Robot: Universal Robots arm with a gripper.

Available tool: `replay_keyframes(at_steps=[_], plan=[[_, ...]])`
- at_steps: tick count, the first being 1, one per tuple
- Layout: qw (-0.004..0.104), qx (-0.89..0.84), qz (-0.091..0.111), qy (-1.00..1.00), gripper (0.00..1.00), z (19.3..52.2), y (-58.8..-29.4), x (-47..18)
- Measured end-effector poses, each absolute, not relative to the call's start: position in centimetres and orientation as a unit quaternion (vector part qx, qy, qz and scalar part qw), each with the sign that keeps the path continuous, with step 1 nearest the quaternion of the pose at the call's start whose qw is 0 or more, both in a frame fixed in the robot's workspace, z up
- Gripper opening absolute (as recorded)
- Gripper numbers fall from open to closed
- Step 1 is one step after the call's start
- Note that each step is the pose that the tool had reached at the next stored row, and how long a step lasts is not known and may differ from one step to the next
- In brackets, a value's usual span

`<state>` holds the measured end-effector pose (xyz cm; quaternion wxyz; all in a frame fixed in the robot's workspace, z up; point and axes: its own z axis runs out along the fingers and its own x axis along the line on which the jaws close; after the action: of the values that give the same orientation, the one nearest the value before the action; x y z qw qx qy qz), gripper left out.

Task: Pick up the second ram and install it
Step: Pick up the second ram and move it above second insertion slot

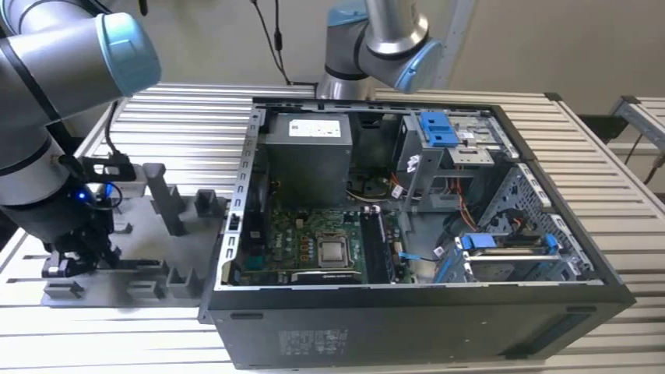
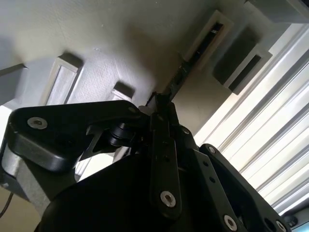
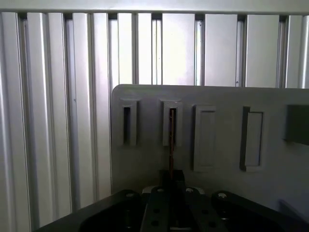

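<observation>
Open computer case (image 1: 416,319) stands foremost on the slatted table (image 1: 187,117) in the exterior view, with the pincer (image 1: 75,261) low over the grey holder tray (image 1: 135,294) at the exterior view's left. In the second wrist view the pincer is closed narrowly on the second ram (image 2: 181,77), seen edge-on. In the first wrist view the second ram (image 3: 172,140) reaches from the pincer into a slot of the holder tray.

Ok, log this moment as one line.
stage: pick | gripper: shut on second ram | ram end: in grey holder slot | PC case: open, at exterior view's right
</observation>
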<state>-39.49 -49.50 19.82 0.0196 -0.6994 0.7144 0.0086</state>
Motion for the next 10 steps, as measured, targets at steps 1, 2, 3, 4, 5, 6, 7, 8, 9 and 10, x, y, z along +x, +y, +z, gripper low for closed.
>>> replay_keyframes(at_steps=[1, 2, 3, 4, 5, 6, 7, 8, 9, 10], plan=[[0.02, -0.699, 0.009, 0.714, 0.15, 19.9, -49.5, -39.5], [0.02, -0.699, 0.009, 0.714, 0.15, 20.0, -49.5, -39.5], [0.02, -0.699, 0.009, 0.714, 0.15, 20.1, -49.5, -39.5], [0.02, -0.699, 0.009, 0.714, 0.15, 20.3, -49.5, -39.5], [0.02, -0.699, 0.009, 0.714, 0.15, 20.4, -49.5, -39.5], [0.02, -0.699, 0.009, 0.714, 0.15, 20.5, -49.5, -39.5], [0.02, -0.699, 0.009, 0.714, 0.15, 20.7, -49.5, -39.5], [0.02, -0.699, 0.009, 0.714, 0.15, 20.9, -49.5, -39.5], [0.02, -0.699, 0.009, 0.714, 0.15, 21.0, -49.5, -39.5], [0.02, -0.699, 0.009, 0.714, 0.15, 21.2, -49.5, -39.5]])
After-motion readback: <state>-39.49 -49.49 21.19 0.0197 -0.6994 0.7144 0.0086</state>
